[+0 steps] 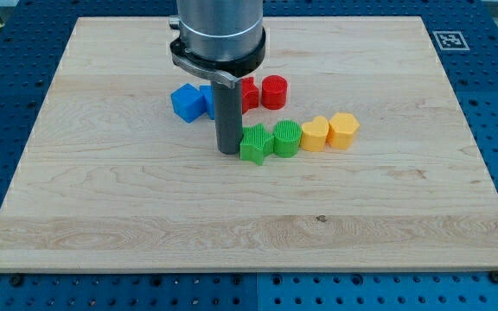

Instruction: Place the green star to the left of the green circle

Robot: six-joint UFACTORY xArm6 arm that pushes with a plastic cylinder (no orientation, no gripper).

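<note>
Looking at the one camera view: green star (253,143) sits touching the green circle (287,138) on the circle's view-left side, so placement looks basically done. My tip (228,152) is planted just view-left of the star, touching or nearly touching it; can't tell which.

No gripper here, just a rod, so nothing is grasped. It can only shove.

Risks from here, as I judge it:
- any further push toward view-right would ram the star into the circle and chain-shove the two yellow blocks (330,131) lined up beyond it.
- pulling away toward the view's top could clip the blue blocks (188,101) or the red star (249,93), which sit close behind the rod. Red cylinder (274,91) is further clear.

Star is between tip and circle, all in one row on the wooden board (76,199).
</note>
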